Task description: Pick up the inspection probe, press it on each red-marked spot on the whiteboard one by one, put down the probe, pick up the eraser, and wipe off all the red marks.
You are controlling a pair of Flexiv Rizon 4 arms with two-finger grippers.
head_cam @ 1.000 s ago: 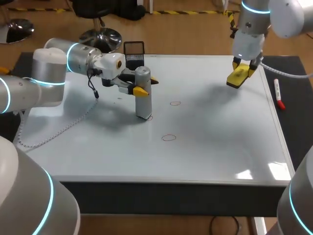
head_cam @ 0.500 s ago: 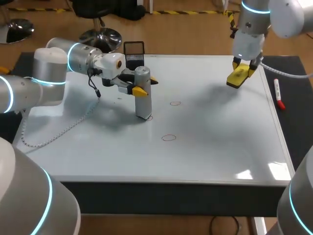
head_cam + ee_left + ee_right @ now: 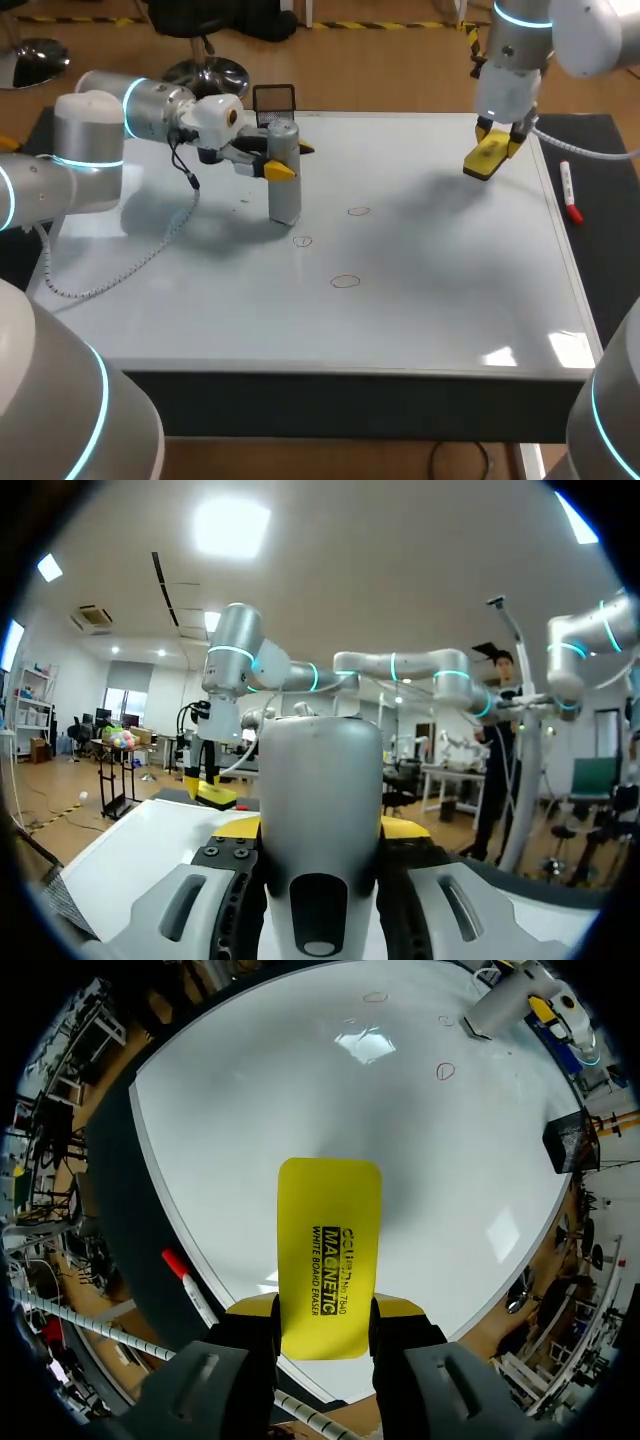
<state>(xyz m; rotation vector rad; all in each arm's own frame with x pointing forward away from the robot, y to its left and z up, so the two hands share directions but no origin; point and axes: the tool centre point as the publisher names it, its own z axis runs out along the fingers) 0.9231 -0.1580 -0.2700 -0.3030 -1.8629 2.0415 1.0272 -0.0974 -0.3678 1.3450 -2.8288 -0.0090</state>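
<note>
Upright, probe [image 3: 286, 198] gripped between left fingers [image 3: 281, 171].

The whiteboard [image 3: 430, 310] is lit brightly and evenly from overhead; soft, diffuse shadows are cast on it beneath the left arm [image 3: 100, 150], beside the probe [image 3: 284, 180], and near the eraser [image 3: 488, 155] at the far right; two patches of glare are seen at the near right corner; in the right wrist view, a bright reflection is shown on the board ahead of the eraser.
</note>
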